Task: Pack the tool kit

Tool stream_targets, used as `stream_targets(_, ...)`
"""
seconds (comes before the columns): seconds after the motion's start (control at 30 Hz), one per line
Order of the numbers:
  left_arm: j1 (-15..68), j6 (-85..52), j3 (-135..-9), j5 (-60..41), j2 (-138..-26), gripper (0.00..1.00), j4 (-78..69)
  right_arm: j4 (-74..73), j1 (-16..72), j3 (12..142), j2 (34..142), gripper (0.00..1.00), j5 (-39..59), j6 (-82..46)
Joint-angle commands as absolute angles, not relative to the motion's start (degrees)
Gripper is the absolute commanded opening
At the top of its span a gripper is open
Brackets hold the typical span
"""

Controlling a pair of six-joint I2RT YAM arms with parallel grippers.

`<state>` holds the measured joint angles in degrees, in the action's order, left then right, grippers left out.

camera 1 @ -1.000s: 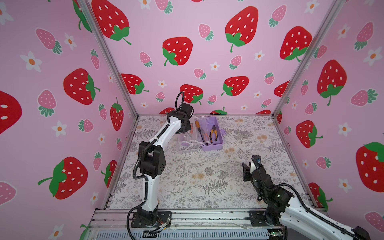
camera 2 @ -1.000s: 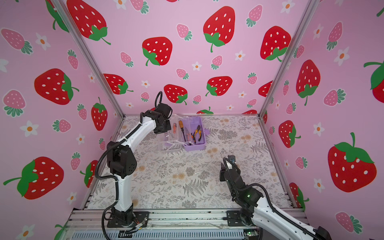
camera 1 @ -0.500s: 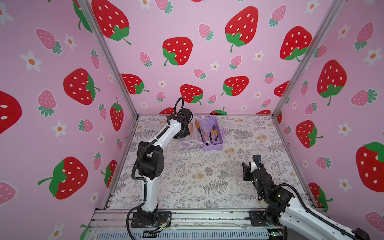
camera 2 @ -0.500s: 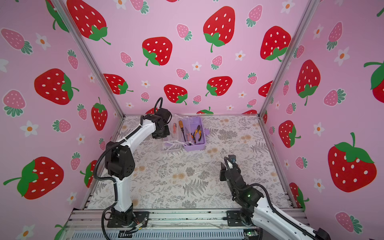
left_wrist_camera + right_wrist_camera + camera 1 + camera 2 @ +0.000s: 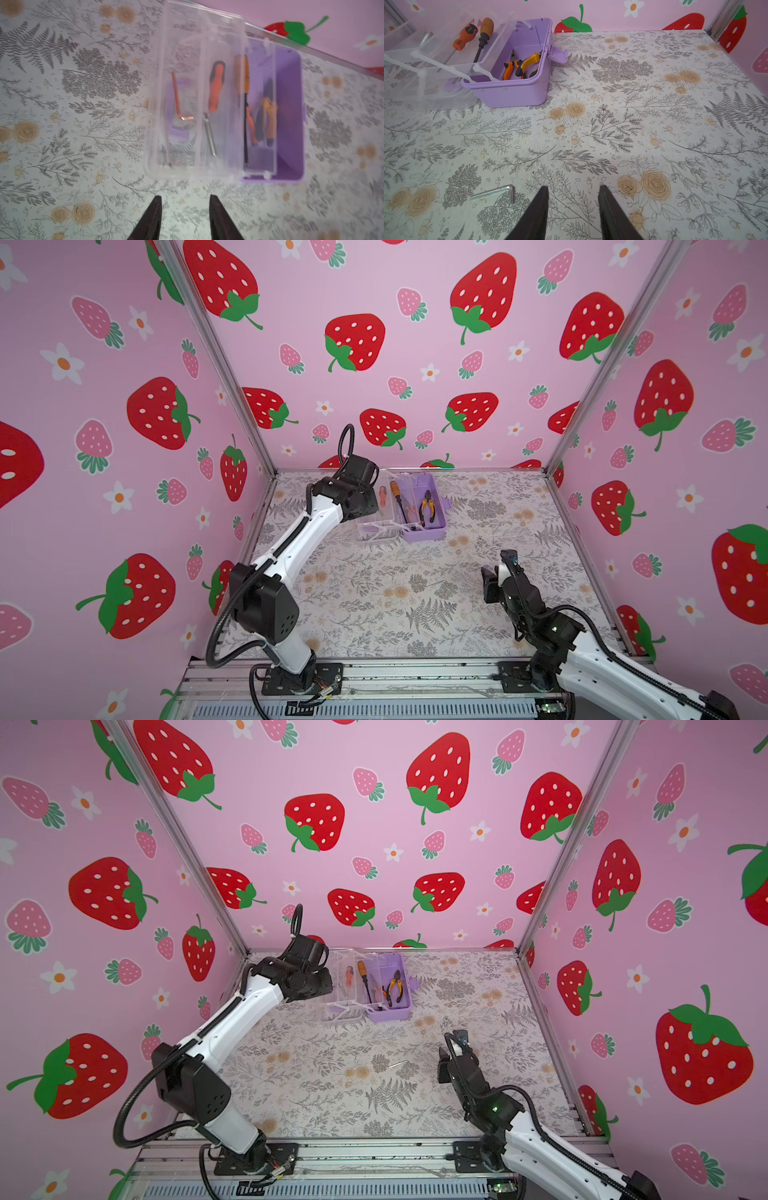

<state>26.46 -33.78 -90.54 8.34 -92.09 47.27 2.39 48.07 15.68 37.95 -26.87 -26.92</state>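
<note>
The lilac box [image 5: 424,536] of the tool kit stands open at the back of the table, its clear tiered tray [image 5: 187,31] swung out to one side. Orange-handled pliers [image 5: 527,62] lie in the box. An orange-and-black screwdriver [image 5: 216,87], an amber-handled screwdriver [image 5: 486,26] and a hex key [image 5: 176,97] rest in the clear tray. Another silver hex key [image 5: 494,193] lies loose on the table just beside my right gripper [image 5: 572,190], which is open and empty. My left gripper [image 5: 185,199] hovers open and empty just short of the tray's edge.
Pink strawberry walls close in the table on three sides, and the box sits near the back wall [image 5: 415,364]. The floral tabletop [image 5: 374,614] stretches between the box and the arm bases. A purple latch [image 5: 558,55] sticks out of the box's side.
My left gripper has gone from shut to open and has drawn back a little from the clear tray. The right arm has not moved.
</note>
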Motion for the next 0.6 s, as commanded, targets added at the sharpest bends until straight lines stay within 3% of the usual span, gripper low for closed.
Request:
stream_targets(0.0,32.17,-31.42,-84.43,4.08,-89.18,0.4,43.17,-1.29,47.6,16.49,42.11,0.42,-18.94,-25.96)
stream_targets(0.2,41.66,-32.85,-73.74,1.01,-90.98,0.39,36.16,-0.9,47.54,21.0,57.25,0.35,-13.62,-26.86)
stream_targets(0.37,46.4,-34.27,-70.25,-2.28,-97.23,0.49,27.24,-2.82,46.35,22.15,62.19,0.28,-6.85,-29.76)
stream_targets(0.57,50.0,-32.87,-73.63,-3.85,-104.97,0.56,24.33,-5.33,43.81,22.09,67.52,0.07,3.19,-33.76)
